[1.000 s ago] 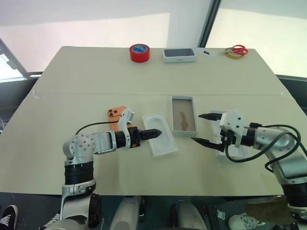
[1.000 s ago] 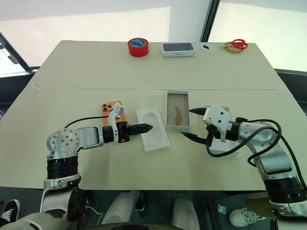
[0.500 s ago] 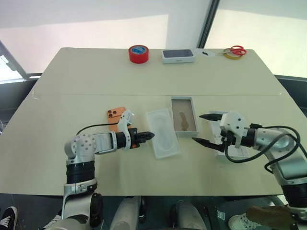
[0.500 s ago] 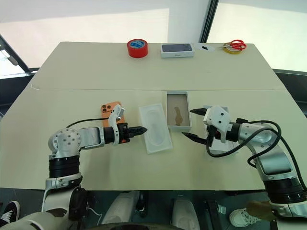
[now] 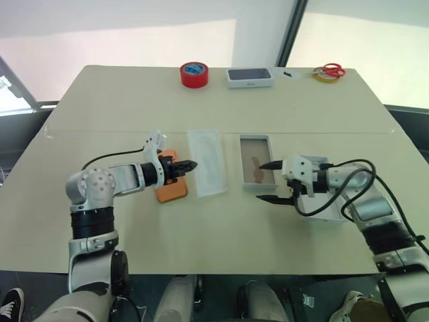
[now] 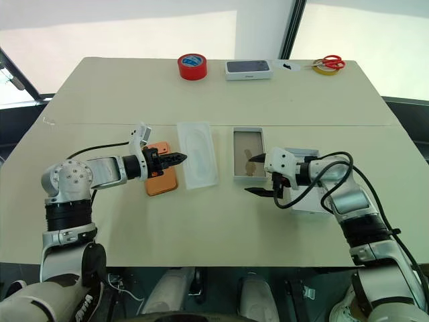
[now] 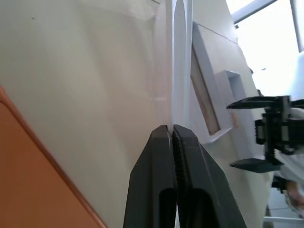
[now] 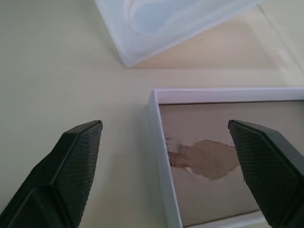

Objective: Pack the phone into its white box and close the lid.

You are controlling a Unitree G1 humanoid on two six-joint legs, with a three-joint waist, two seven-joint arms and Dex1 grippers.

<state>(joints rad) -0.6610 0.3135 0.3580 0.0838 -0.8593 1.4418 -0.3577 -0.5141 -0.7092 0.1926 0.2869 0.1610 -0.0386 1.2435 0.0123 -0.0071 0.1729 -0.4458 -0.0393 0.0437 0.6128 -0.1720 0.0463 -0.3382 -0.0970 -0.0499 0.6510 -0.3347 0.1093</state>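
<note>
The orange phone lies flat on the table, partly under my left gripper. That gripper is shut on the long edge of a thin white moulded insert, whose edge runs on past the fingertips in the left wrist view. The white box, an open tray with a brownish floor, lies right of the insert. My right gripper is open at the tray's near end with nothing between its fingers. The lid lies under my right forearm.
At the far edge of the table stand a red tape roll, a white box with a dark phone picture, and red scissors beside a yellow tape ring. Bare table lies in front of both grippers.
My left gripper shut on the insert's edge and drew it left and away, beside the phone. My right gripper moved left to the tray's near end and its fingers stayed open.
</note>
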